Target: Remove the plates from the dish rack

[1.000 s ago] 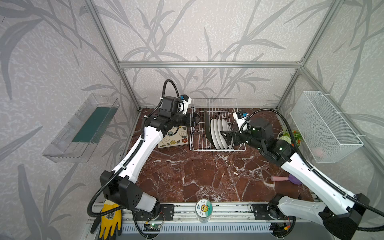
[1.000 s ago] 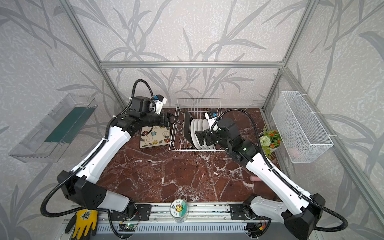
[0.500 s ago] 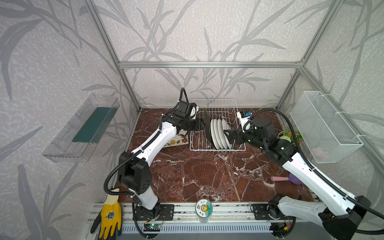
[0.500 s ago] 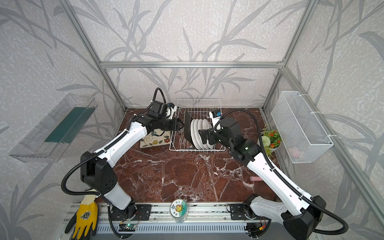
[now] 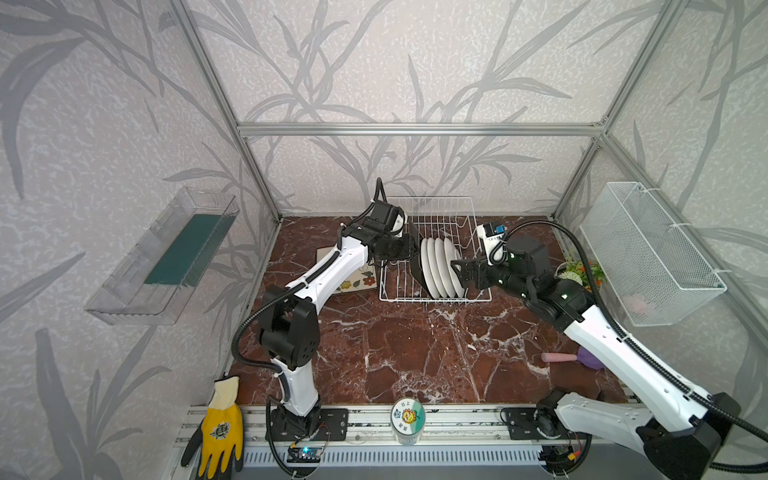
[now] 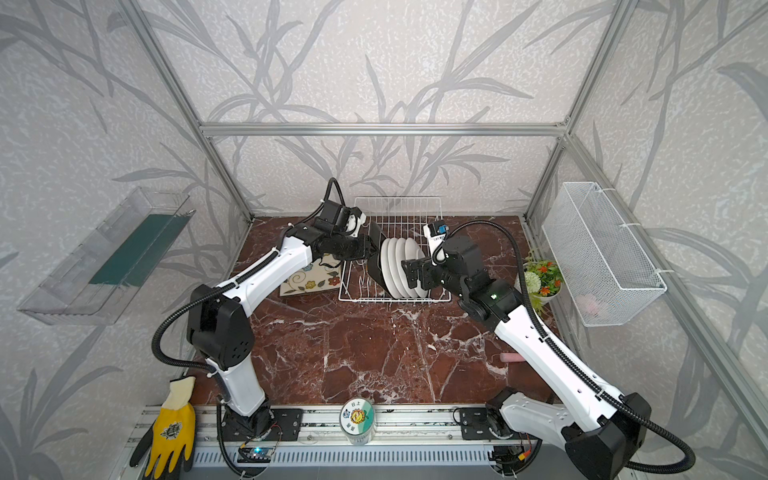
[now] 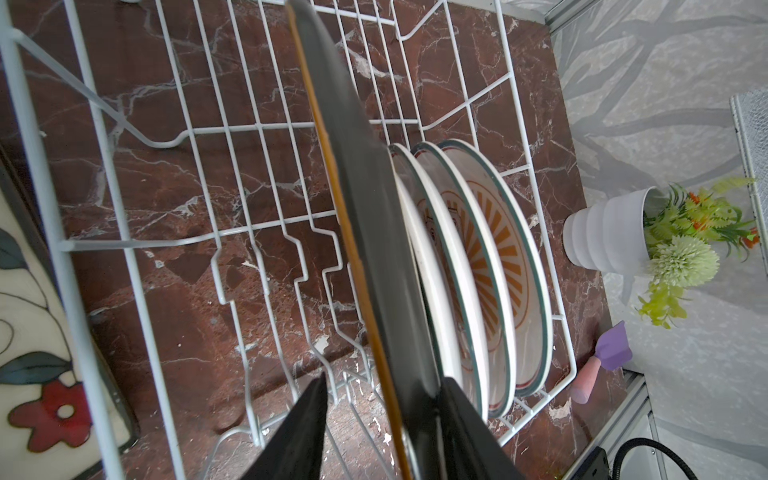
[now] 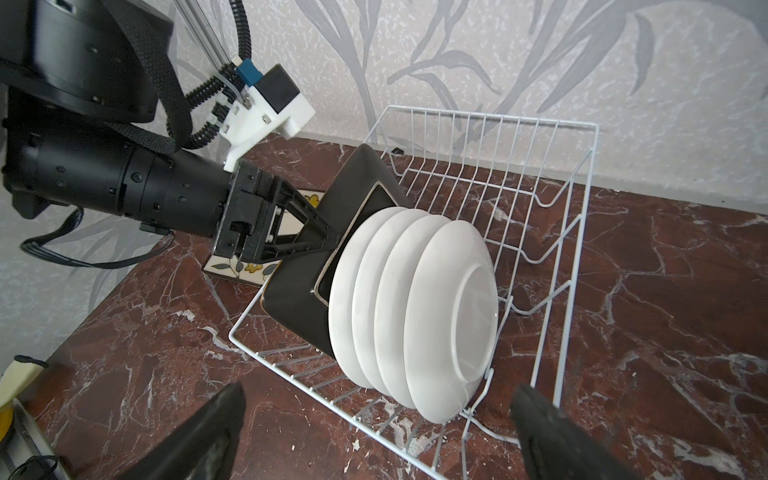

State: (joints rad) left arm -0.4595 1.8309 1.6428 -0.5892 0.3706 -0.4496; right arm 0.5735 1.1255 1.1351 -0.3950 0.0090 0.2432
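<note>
Straddling the black-backed square plate in the dish rack, the left gripper had jaws spread, not pinching. Four round plates stood racked too; one floral plate lay beside the rack; the right gripper gaped nearby.

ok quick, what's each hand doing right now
left hand: open, straddling the black square plate's edge, not yet clamped
right hand: open wide, empty, facing the round white plates
</note>
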